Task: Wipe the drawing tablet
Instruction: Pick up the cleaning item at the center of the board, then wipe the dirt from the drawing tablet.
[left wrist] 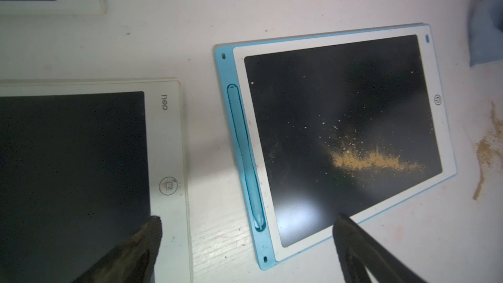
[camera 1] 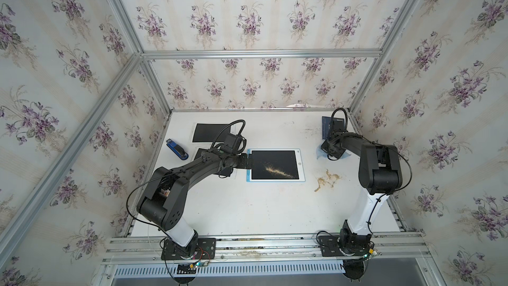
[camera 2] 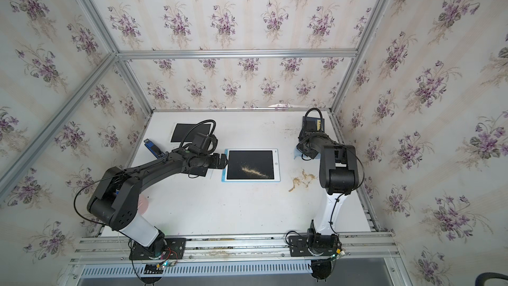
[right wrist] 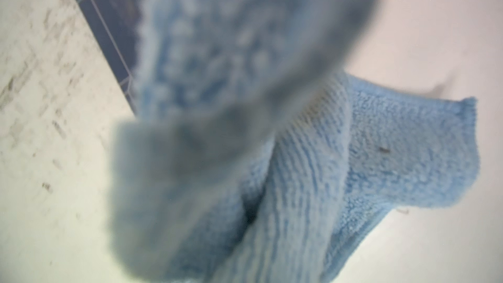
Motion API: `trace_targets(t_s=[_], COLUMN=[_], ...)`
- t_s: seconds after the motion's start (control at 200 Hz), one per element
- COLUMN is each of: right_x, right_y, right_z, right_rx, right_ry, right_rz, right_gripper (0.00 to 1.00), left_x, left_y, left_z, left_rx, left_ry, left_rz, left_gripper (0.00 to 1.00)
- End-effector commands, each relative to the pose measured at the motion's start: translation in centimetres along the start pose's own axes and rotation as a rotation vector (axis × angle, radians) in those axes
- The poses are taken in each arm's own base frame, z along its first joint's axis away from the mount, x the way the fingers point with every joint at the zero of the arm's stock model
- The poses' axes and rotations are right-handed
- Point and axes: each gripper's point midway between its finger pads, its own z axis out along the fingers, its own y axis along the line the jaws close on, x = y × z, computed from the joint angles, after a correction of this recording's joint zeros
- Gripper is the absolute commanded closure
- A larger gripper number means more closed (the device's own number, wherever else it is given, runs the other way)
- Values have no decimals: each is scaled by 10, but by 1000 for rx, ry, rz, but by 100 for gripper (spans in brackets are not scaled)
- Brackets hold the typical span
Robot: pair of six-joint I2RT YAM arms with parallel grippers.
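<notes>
The left arm (camera 1: 198, 166) is extended forward and low, the left gripper (left wrist: 249, 216) held with jaws parted wide. The right arm (camera 1: 379, 166) is bent at the elbow, and the right gripper (camera 1: 332, 151) (fingers hidden) is closed on the blue cloth (right wrist: 381, 159).

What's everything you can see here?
drawing tablet: one, white and light-blue frame, black screen, middle
stylus: one, light blue, in the tablet's side slot
powder: two patches, tan, on its screen and the table beside
white tablets: two, black screens, left side
stapler: one, blue, left edge
cloth: one, light blue, far right
flat pad: one, dark blue, far right corner
left gripper: open, black, over the tablet's stylus edge
right gripper: shut on the cloth, black
</notes>
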Motion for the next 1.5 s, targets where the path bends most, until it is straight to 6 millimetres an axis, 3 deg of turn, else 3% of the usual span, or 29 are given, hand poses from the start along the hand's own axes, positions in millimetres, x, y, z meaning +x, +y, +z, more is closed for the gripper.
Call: trace_targets(t_s=[0.0,0.08,0.135,0.235,0.375,0.515,0.595,0.679,0.859,1.084,1.229,1.249,1.319,1.499], right_x=[-1,4,11,37,100,165,191,209,222,229,229,246,247,248], right_y=[14,35,52,97,150,187,202,214,230,257,279,284,290,293], right_z=[-34,-67,-90,-125,-142,-157,-169,-176,-162,-140,-120,-124,-108,-70], right_rx=[-56,-106,-140,-322,-626,-845,-948,-1014,-1047,-1032,-928,-919,-821,-591], right_ry=[-42,-105,-146,-152,59,239,307,364,435,486,444,453,411,300], right_rz=[-56,-136,-200,-322,-422,-549,-599,-628,-604,-605,-672,-710,-746,-826], right_gripper=[100,100,100,100,100,100,100,100,100,100,100,100,100,100], left_x=[5,7,9,15,18,18,18,20,23,9,-1,-2,-5,-4], left_y=[11,8,9,11,-1,-4,-10,-10,-1,36,52,51,51,50], left_z=[-2,-3,-1,8,22,35,43,51,50,19,-6,-9,-16,-18], left_rx=[-102,-133,-182,-217,-170,-171,-143,-148,-189,-283,-261,-253,-237,-219], left_ry=[22,26,32,88,165,210,224,248,241,147,73,64,42,38], left_rz=[70,135,189,214,183,150,131,116,92,10,-54,-56,-57,-55], left_gripper=[8,18,20,24,32,36,50,56,62,68,83,86,91,93])
